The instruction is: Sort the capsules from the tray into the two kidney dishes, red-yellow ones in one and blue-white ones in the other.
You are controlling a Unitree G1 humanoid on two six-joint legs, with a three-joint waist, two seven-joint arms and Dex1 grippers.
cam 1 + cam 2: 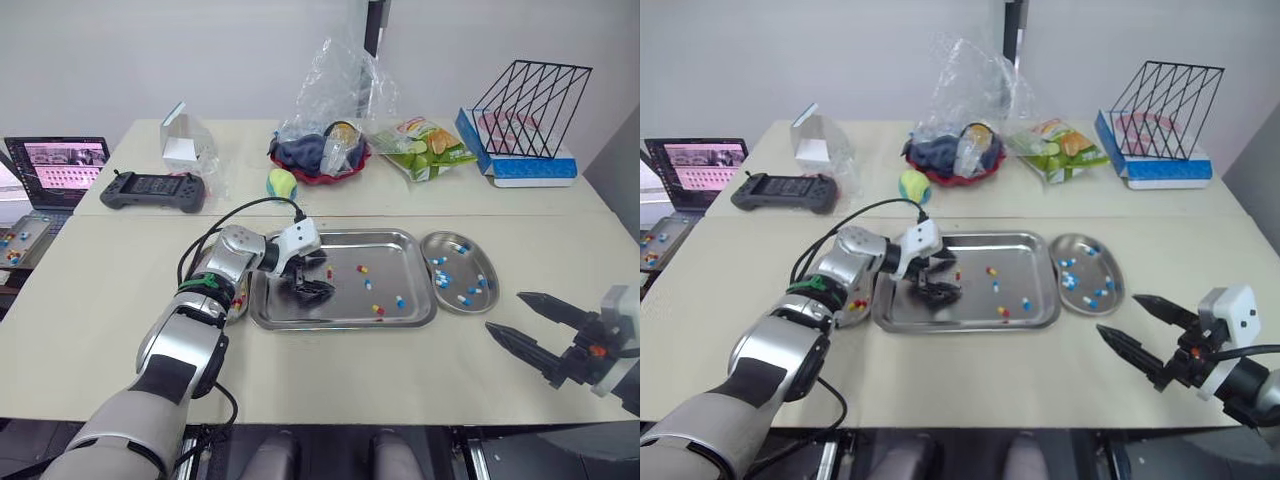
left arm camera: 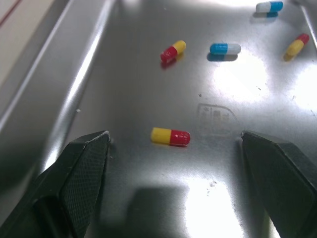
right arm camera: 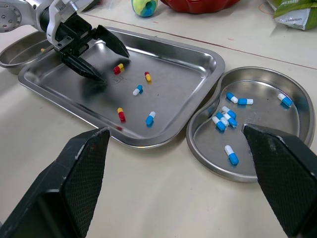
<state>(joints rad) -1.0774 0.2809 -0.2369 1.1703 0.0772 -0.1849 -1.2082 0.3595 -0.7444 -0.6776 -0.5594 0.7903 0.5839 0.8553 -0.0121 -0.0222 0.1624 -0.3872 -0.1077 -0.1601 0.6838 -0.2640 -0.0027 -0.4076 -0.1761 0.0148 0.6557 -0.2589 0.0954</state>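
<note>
Your right gripper (image 1: 505, 312), spread wide and empty, hovers off the tray's (image 1: 395, 255) right front corner. At the tray's left end, the left gripper (image 1: 316, 274) stands wide open astride a red-yellow capsule (image 2: 170, 136). A stamp (image 2: 214, 115) on the tray floor is unreadable. Blue-white capsules (image 3: 230, 156) lie in the dish (image 3: 262, 84) against the tray's right side.

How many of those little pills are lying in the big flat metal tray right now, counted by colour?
red-and-yellow capsules: 3
blue-and-white capsules: 2
Total in the rectangular steel tray: 5
</note>
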